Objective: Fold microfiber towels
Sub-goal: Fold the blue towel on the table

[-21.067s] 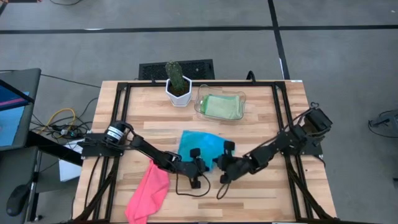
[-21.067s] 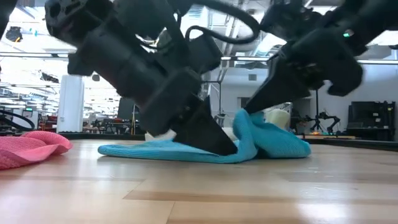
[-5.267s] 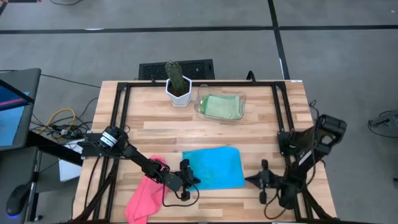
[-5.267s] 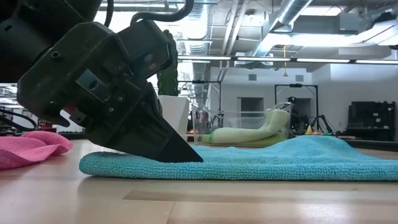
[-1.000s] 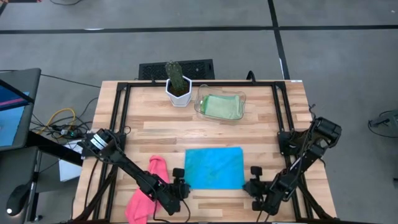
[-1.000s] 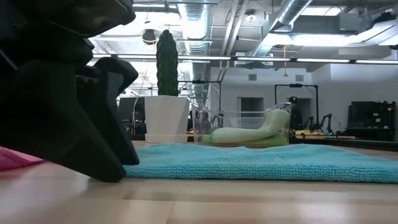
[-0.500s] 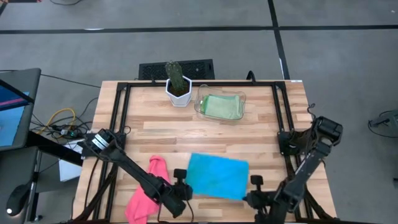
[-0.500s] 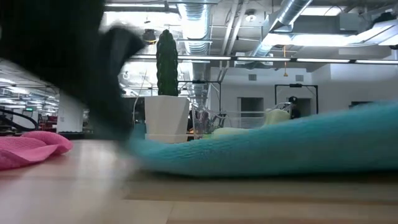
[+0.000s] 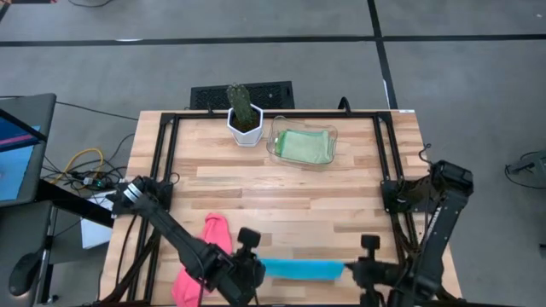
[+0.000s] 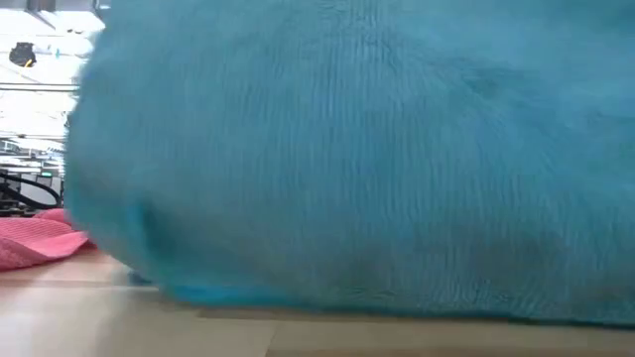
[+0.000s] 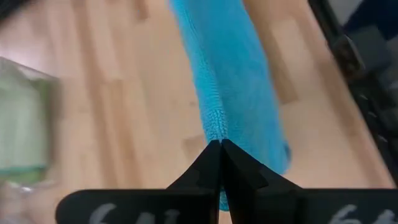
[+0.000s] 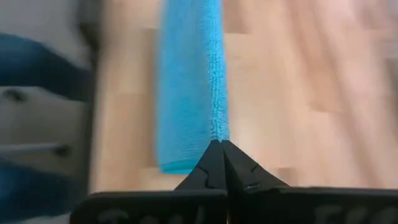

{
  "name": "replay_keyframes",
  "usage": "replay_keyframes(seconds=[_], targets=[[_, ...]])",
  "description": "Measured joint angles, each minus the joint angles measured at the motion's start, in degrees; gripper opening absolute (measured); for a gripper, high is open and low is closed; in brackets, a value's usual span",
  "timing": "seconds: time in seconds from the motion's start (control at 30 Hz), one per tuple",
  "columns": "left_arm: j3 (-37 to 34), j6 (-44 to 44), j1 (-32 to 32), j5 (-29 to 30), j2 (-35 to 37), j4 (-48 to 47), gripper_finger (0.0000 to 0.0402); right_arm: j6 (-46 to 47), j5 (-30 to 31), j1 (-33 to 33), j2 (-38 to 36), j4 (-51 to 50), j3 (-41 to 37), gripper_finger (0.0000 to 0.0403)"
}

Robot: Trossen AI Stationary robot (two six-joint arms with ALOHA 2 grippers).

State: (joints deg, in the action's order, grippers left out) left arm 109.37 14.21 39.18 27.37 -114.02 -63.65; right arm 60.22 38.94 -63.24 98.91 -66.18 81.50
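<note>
Since the frame a second earlier: turquoise towel [image 9: 300, 269] no longer spread flat at table centre, now raised by two corners and seen edge-on as a narrow band near the 6 o'clock edge of the table [image 9: 281, 183]. High view: left gripper [image 9: 256, 269] pinched on the band's 9 o'clock end, right gripper [image 9: 348, 270] pinched on its 3 o'clock end; pink towel [image 9: 205, 256] crumpled just beside the left arm, toward 8 o'clock; folded light green towel [image 9: 303, 147] inside the clear tray [image 9: 275, 136] at 12 o'clock; potted cactus [image 9: 244, 111] just beside the tray, on its 9 o'clock side. Low view: turquoise towel [image 10: 357, 149] hanging close to the lens and filling nearly the whole picture, lower edge apparently touching the wood; pink towel [image 10: 35, 238] visible at 9 o'clock; grippers hidden. Left wrist view: left gripper [image 11: 220, 144] with fingers pressed together on a towel corner [image 11: 233, 93], cloth stretching away above the planks; tray with green towel [image 11: 22, 124] blurred at the picture's edge. Right wrist view: right gripper [image 12: 218, 143] with fingers pressed together on the opposite corner of the turquoise towel [image 12: 189, 81], cloth stretching away over the wood.
</note>
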Motion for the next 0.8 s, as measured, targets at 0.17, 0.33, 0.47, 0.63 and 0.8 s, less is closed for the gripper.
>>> replay_keyframes(seconds=[0.17,0.33,0.47,0.63,0.8], targets=[[-2.6,-6.5,-6.6,-3.0,0.6,-0.3,0.0,2.7,1.7,3.7,-0.1,-10.0,-1.1,0.0004],[-12.4,-9.0,-14.0,-6.1,0.5,1.3,0.0,1.7,4.7,9.7,-0.1,-12.0,-6.3,0.0004],[-16.2,-7.9,-17.8,-5.0,0.4,0.7,0.0,0.2,5.3,13.3,0.0,-11.8,-7.9,0.0004],[-13.2,-6.0,-15.7,-6.5,1.0,-0.9,0.0,-0.6,1.7,9.7,0.0,-11.8,-4.0,0.0004],[-4.3,-0.5,-10.7,-9.9,1.7,-4.8,0.0,4.1,-3.0,3.5,0.0,-11.0,4.5,0.0004]])
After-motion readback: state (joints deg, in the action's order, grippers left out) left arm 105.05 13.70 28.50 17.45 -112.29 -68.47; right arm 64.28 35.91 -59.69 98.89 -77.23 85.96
